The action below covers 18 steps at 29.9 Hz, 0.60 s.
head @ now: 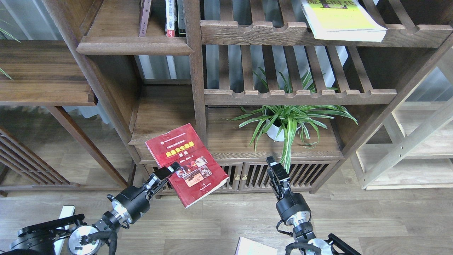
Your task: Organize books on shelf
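1. Your red book (pixel 185 163) is held in the air, cover up and tilted, in front of the dark bookcase, its far corner overlapping the front edge of the solid shelf (pixel 162 120) low on the bookcase's left side.
2. Your left gripper (pixel 169 169) is clamped on the red book's left edge, near the small photos on the cover.
3. Your right gripper (pixel 274 166) hangs well apart from the red book, to its right, in front of the slatted cabinet doors (pixel 262 175); it touches nothing, and seen end-on, you cannot tell whether its fingers are apart or together.
4. The yellow-green book (pixel 341 19) lies flat on the top slatted rack (pixel 283 32), far up and to the right of the red book.
5. A corner of a pale book (pixel 253 248) shows at the bottom edge, below and right of the red book.
6. A potted plant (pixel 288 122) stands on the bookcase's lower board, right of the red book.
7. Thin upright spines (pixel 171 17) stand on the upper solid board, above the red book.
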{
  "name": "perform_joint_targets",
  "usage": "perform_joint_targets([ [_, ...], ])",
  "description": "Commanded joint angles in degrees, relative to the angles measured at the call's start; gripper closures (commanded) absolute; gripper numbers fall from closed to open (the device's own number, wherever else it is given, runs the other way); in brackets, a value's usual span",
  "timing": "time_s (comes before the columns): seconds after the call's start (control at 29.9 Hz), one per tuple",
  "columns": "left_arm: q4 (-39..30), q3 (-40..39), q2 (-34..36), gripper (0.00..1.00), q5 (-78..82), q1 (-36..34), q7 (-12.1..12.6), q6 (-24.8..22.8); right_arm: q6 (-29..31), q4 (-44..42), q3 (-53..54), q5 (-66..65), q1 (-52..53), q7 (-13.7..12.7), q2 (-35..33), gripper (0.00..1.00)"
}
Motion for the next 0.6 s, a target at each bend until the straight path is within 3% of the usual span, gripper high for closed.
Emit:
perform_joint_targets([
  [0.0, 0.3, -0.1, 1.7, 0.96, 3.6, 0.3, -0.2, 0.0, 0.0, -0.2, 0.1, 0.0, 0.1, 0.0, 0.0, 0.36],
  [0.23, 1.6, -2.2, 5.1, 0.95, 6.9, 0.5, 0.6, 0.0, 0.3, -0.2, 0.2, -0.1, -0.3, 0.0, 0.0, 0.36],
  [0.57, 8.6, -20.2, 2.7, 0.94, 21.5, 12.9, 0.6, 0.0, 0.3, -0.2, 1.1, -0.5, -1.2, 0.0, 0.0, 0.36],
])
